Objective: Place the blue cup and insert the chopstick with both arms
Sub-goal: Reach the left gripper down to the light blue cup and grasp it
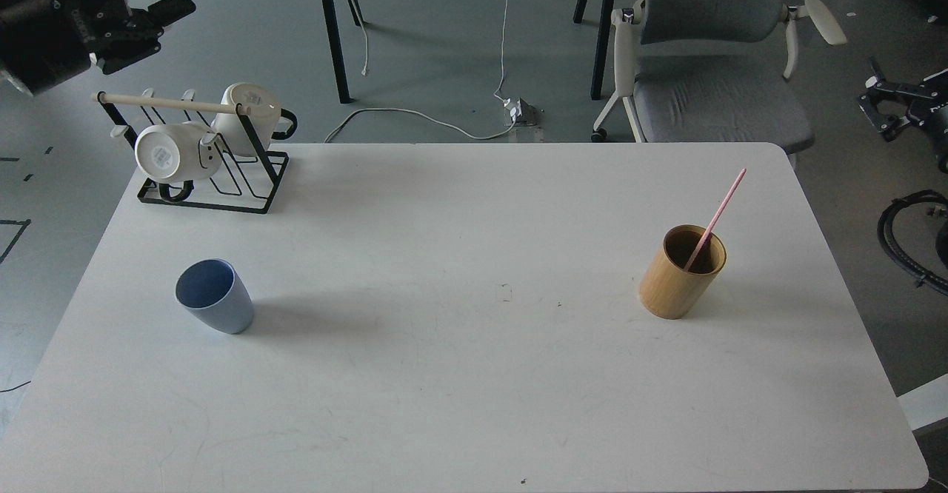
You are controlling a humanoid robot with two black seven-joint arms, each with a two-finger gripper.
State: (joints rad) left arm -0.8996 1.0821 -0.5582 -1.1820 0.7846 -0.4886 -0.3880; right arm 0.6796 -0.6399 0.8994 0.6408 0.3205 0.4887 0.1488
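The blue cup (pixel 215 306) stands upright on the left part of the white table (pixel 459 374), with nothing holding it. The pink chopstick (pixel 715 218) leans inside a tan wooden cylinder (pixel 680 274) on the right part of the table. My left gripper (pixel 159 27) is up at the far top left, off the table and well behind the cup; its two dark fingers look spread and hold nothing. My right gripper (pixel 879 101) is at the right edge, off the table and far from the chopstick, open and empty.
A black wire rack (pixel 211 182) with a pale wooden rod and two white mugs (pixel 167 152) sits at the table's back left corner. A grey office chair (pixel 715 71) stands behind the table's right side. Cables lie on the floor.
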